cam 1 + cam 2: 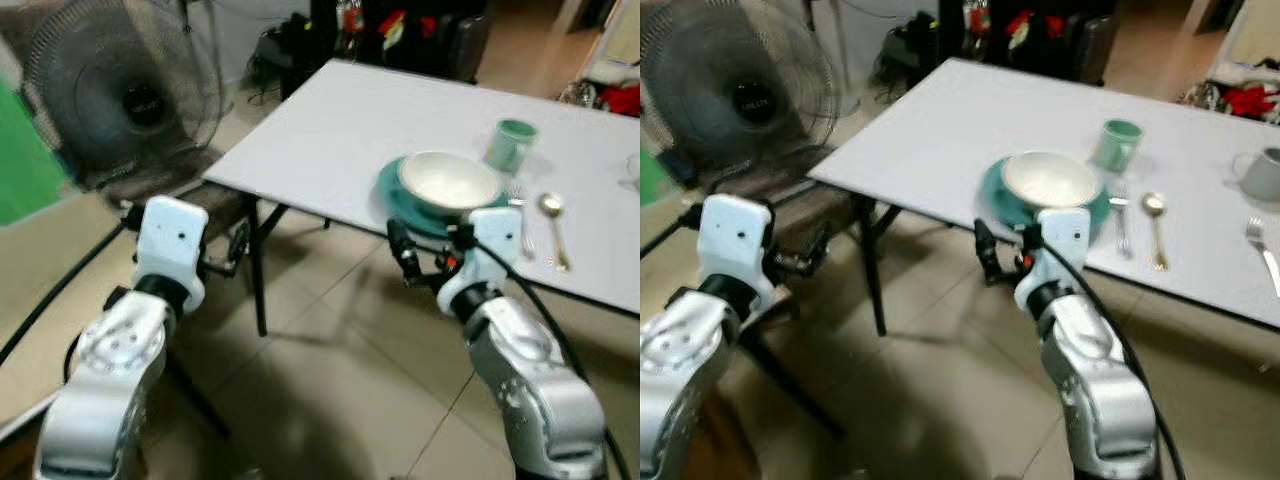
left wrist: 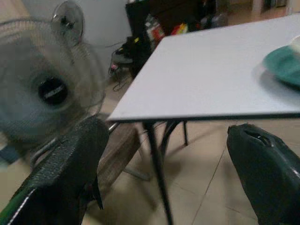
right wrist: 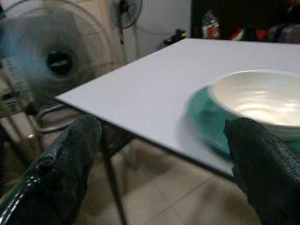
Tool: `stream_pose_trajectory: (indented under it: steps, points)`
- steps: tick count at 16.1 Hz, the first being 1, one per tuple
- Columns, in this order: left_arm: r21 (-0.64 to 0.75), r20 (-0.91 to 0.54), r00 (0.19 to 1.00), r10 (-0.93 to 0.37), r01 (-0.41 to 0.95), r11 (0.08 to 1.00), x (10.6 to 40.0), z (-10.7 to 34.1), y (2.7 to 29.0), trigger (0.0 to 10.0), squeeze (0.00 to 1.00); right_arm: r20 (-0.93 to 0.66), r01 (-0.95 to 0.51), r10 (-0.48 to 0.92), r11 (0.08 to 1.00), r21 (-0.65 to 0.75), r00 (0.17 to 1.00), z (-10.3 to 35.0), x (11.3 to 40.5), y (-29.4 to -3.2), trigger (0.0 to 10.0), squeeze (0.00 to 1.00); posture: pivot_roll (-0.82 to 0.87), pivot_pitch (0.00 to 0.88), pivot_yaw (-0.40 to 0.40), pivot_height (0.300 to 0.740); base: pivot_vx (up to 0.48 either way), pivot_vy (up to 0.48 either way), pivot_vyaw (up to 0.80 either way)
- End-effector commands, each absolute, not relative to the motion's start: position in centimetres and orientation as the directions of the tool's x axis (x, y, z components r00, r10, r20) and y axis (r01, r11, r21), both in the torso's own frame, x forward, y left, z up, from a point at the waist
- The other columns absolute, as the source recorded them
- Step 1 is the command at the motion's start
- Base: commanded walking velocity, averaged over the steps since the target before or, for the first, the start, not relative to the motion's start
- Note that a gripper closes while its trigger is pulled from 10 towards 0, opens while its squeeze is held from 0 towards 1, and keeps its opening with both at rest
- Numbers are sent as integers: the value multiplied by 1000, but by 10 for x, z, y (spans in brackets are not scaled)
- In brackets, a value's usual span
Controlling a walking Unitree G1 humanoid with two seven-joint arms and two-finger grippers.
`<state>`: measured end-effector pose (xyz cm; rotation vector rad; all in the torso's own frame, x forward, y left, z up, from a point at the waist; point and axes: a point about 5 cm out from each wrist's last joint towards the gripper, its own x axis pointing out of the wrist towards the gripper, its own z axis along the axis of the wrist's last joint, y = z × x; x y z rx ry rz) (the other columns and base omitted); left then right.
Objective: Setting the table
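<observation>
A glossy cream bowl is sitting on a round teal plate near the front edge of a smooth white table. A pale green mug is standing behind the plate, w/ a steel fork and gold-toned spoon lying flat to the robot's right. The right gripper is hovering near the table edge, its textured black fingers spread apart, holding nothing. The left gripper is hanging beside the table corner, likewise spread wide. A mesh-caged fan is standing on beige floor tiles.
</observation>
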<state>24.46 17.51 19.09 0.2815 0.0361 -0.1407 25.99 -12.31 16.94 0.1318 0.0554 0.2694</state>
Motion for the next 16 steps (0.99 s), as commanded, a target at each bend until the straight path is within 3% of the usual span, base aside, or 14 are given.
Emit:
stream_pose_trajectory:
  steps: [1, 8, 11, 14, 16]
  points:
    - [275, -46, 990, -131, 139, 951, 244, 194, 175, 10000, 0, -42, -272, 279, 953, 132, 959, 170, 260, -122, 10000, 0, -23, 45, 4, 740, 0, 281, 0]
    - [278, -40, 991, -131, 137, 951, 246, 195, 175, 10000, 0, -86, -297, 308, 947, 120, 947, 164, 261, -116, 10000, 0, -18, 38, 7, 740, 0, 281, 0]
    - [309, -36, 989, -147, 150, 939, 246, 196, 173, 10000, 0, -81, -347, 351, 936, 58, 933, 165, 260, -112, 10000, 0, -19, 41, 8, 740, 0, 0, 140]
    - [304, -34, 989, -141, 144, 942, 245, 196, 173, 10000, 0, -75, -393, 395, 918, 48, 916, 166, 258, -105, 10000, 0, -15, 43, 3, 740, 0, -480, 800]
    - [291, -35, 991, -130, 135, 947, 244, 196, 175, 10000, 0, -76, -415, 417, 909, 42, 906, 165, 258, -102, 10000, 0, -8, 42, 2, 740, 0, 129, 800]
